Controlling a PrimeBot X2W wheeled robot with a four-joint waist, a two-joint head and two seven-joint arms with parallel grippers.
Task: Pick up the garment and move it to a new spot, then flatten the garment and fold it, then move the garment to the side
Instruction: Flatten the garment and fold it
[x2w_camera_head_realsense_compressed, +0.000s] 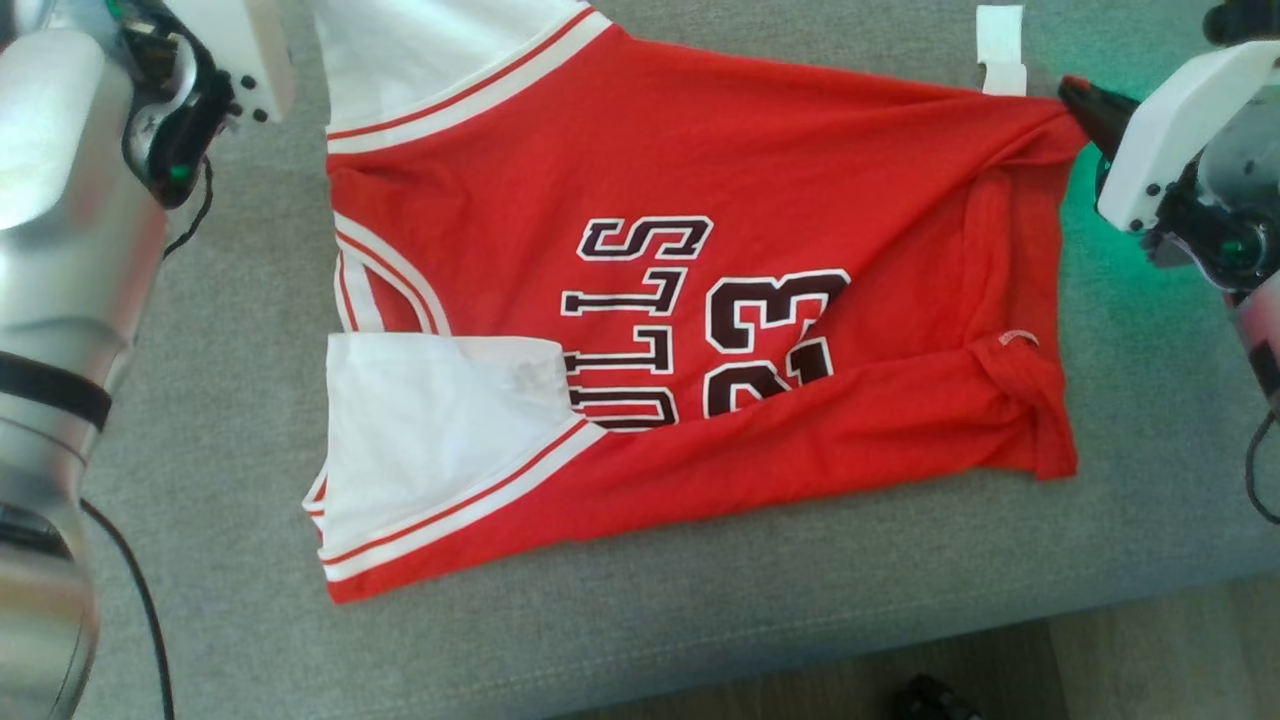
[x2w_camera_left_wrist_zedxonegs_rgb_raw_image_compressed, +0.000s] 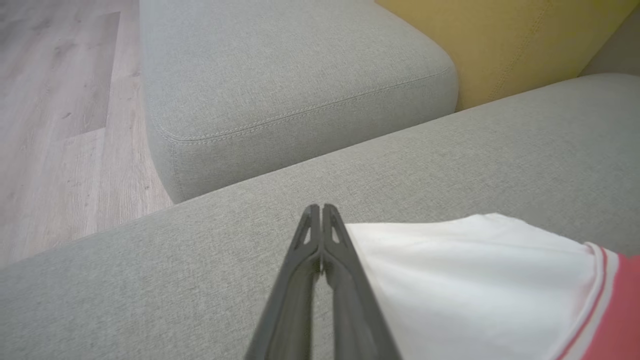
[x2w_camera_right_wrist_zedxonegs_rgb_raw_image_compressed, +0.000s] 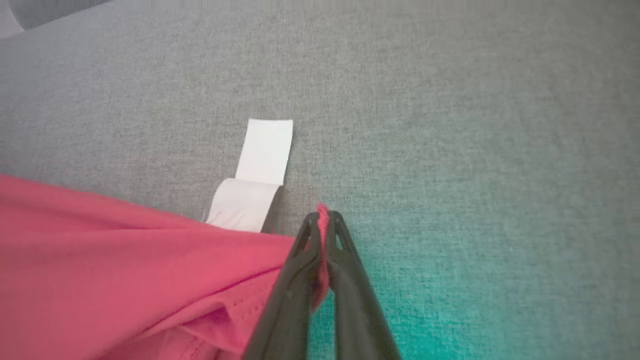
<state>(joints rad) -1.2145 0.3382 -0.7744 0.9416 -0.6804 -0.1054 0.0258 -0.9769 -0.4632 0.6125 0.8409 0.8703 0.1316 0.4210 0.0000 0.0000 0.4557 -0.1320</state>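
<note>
Now red-and-white fabric jersey (x2w_camera_head_realsense_compressed: 700, 170) near front edge of grey fabric cushion (x2w_camera_head_realsense_compressed: 700, 620) is pinched by right gripper (x2w_camera_right_wrist_zedxonegs_rgb_raw_image_compressed: 323, 216); left gripper (x2w_camera_left_wrist_zedxonegs_rgb_raw_image_compressed: 320, 207) pressed together.

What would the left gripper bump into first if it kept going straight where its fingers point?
Probably the grey seat just ahead of the left gripper, which points low across it. If it skims over that, the other cushion comes next. Depth is hard to judge.

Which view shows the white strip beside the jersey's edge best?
Right wrist view: the white strip lies large and unobstructed on the grey cushion, meeting the red jersey. Head view shows the strip small, near the top edge.
</note>
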